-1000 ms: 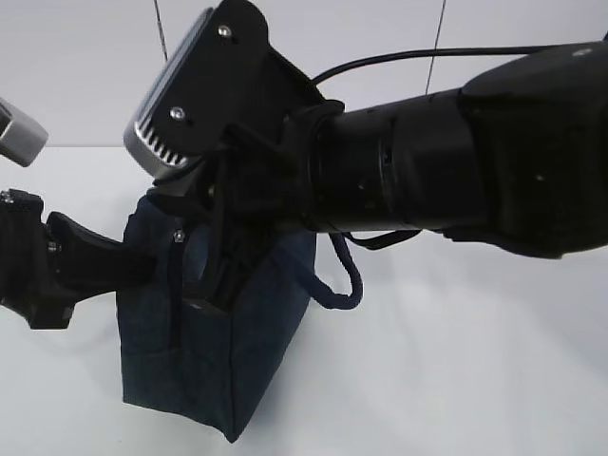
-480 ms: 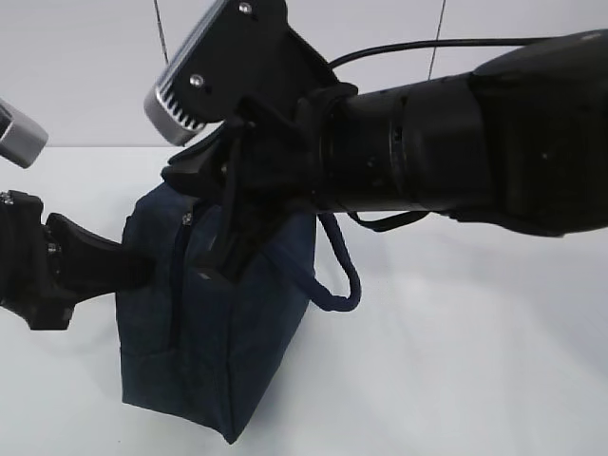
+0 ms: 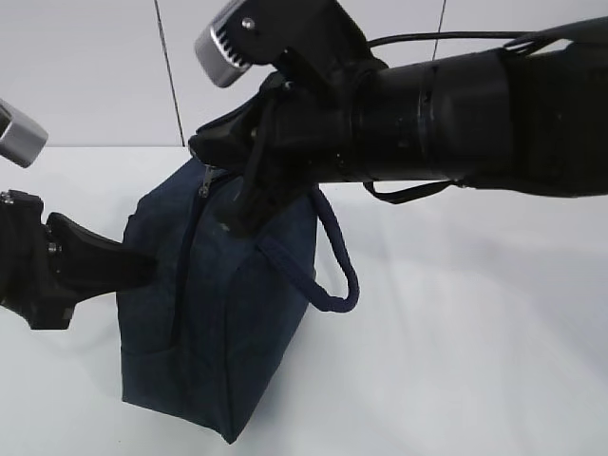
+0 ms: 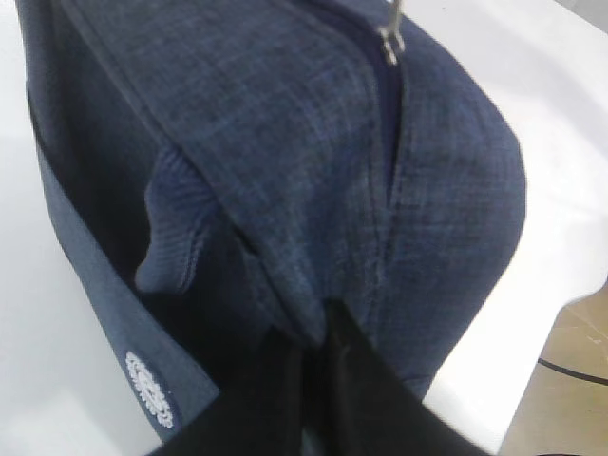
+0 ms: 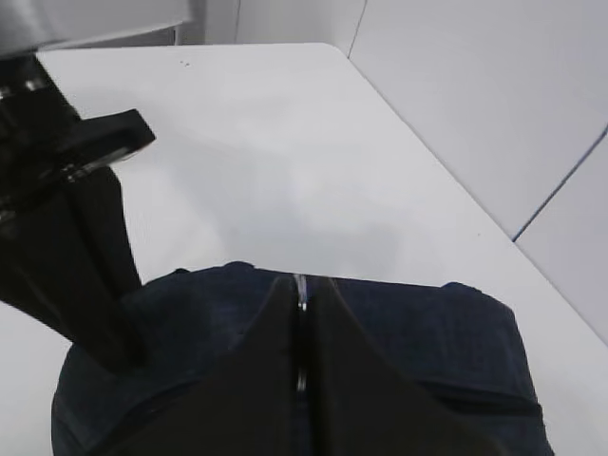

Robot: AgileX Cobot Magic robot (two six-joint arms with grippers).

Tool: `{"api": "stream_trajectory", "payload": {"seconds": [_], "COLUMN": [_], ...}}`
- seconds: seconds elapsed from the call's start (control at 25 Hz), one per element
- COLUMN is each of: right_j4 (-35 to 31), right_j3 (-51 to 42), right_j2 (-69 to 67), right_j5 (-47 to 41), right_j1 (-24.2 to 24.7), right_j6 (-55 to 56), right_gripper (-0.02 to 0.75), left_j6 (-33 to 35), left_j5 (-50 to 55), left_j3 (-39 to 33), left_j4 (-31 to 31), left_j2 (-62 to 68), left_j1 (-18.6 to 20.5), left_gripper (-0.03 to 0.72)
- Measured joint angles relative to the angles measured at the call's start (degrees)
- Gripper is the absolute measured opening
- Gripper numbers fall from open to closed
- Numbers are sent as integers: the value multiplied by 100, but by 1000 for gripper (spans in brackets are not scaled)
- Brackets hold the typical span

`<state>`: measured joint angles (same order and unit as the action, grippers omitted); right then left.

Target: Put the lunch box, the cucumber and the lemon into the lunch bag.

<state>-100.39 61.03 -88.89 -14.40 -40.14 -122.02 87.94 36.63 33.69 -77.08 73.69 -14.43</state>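
The dark navy lunch bag point(image 3: 218, 323) stands on the white table, with its zipper line running up its near end. My left gripper point(image 3: 141, 269) is shut on a fold of the bag's fabric at its left side, as the left wrist view point(image 4: 318, 321) shows. My right gripper point(image 3: 220, 182) is at the bag's top, shut on the silver zipper pull point(image 5: 301, 290). That pull also shows in the exterior view point(image 3: 204, 186) and the left wrist view point(image 4: 390, 43). The lunch box, the cucumber and the lemon are out of view.
A loop handle point(image 3: 338, 275) hangs off the bag's right side. The right arm point(image 3: 475, 114) spans the upper right of the exterior view. The table's edge point(image 4: 570, 309) lies close beyond the bag in the left wrist view. A white panelled wall point(image 3: 95, 66) stands behind.
My right gripper has risen up and to the right with the zipper pull, and the slider has travelled up the bag's end towards its top. The left gripper has held still.
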Motion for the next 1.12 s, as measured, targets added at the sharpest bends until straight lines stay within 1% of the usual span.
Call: {"api": "stream_trajectory", "payload": {"seconds": [0.16, 0.48, 0.76, 0.96, 1.12], "right_j4": [-75, -129, -128, -128, -128], "right_j3": [12, 38, 47, 47, 47], "right_j2": [-70, -401, -515, -523, -593], "right_j5": [-359, -576, -611, -479, -479], "right_j1": [245, 321, 330, 334, 463], "right_j6": [167, 226, 248, 256, 256], "right_gripper": [8, 8, 8, 8, 8], "left_j6": [0, 0, 0, 0, 0], "left_j5": [0, 0, -27, -39, -39], "left_j3": [0, -36, -36, -36, -36], "left_j4": [0, 83, 129, 139, 185], "left_j2": [0, -15, -70, -70, -70], "left_j1": [0, 0, 0, 0, 0], "left_gripper": [-5, -6, -6, -6, -6]}}
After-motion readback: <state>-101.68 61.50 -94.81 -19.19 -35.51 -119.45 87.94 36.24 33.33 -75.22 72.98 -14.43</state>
